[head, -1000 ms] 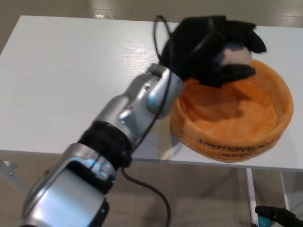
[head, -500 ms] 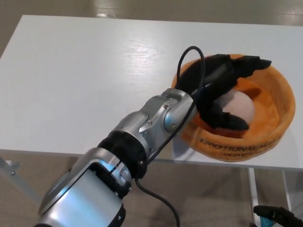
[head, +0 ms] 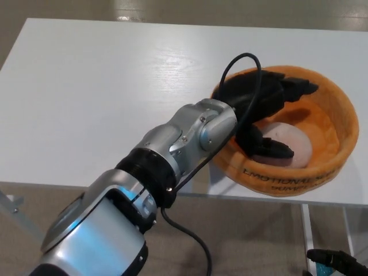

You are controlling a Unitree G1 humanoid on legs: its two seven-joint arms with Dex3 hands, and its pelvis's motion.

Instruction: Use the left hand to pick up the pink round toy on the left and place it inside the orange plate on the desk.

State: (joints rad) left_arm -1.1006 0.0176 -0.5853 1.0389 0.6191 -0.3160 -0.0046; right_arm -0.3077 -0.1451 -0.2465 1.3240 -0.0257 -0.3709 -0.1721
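The pink round toy lies on the floor of the orange plate, toward the near wall, so by the look of it the placing itself is done. It rests low in the soft bowl, where the raised rim should keep it from rolling out.

The left hand is inside the plate just beside the toy, on its left. Its upper fingers reach across toward the far rim, clear of the toy, while the thumb lies along the toy's near left edge, touching it or nearly so; the dark shapes overlap there and I cannot tell which. The digits are spread rather than wrapped around the toy, so I read the hand as released and holding nothing.

The silver forearm comes in from the lower left across the near edge of the white surface, with a black cable looping over the wrist above the plate's left wall.

Obstacles are few. The plate's left wall sits right under the wrist, so lifting out seems safer than dragging sideways, which could shove the soft plate. The plate stands close to the near edge of the surface. The right hand is partly in view, below the surface at the lower right.
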